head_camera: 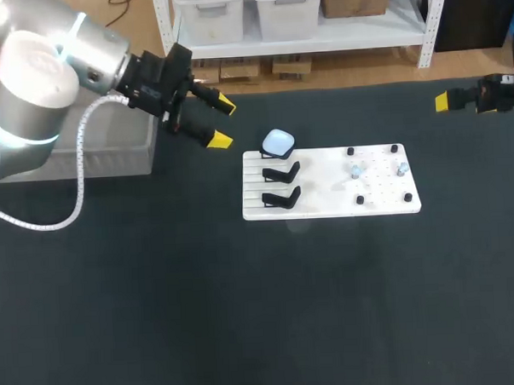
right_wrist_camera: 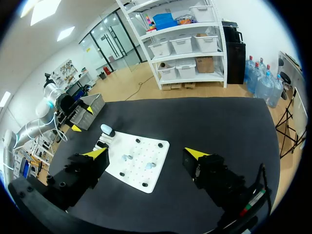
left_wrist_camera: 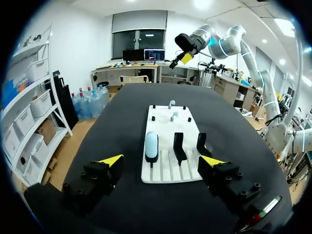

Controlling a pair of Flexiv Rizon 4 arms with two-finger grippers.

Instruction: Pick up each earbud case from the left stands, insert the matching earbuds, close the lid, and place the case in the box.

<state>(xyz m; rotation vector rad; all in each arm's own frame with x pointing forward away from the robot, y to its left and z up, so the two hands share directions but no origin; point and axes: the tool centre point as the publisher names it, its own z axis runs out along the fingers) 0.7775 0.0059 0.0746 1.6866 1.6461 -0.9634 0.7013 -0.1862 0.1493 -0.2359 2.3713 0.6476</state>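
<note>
case [head_camera: 278,142] on left of board [head_camera: 326,205], earbuds [head_camera: 357,170] on right.

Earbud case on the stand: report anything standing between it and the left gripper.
Nothing visible does. The left gripper, open, hangs past the stand end of the white board, with the earbud case straight ahead. Only bare table and board lie between; the two empty stands sit beside the case, off that line.

Black table [head_camera: 245,312], white board [head_camera: 325,198], small black pegs [head_camera: 350,152]

Glossy smooth plastic earbud case [head_camera: 278,142]; smooth white plastic board [head_camera: 326,202]; matt dark tabletop [head_camera: 245,312]
</note>
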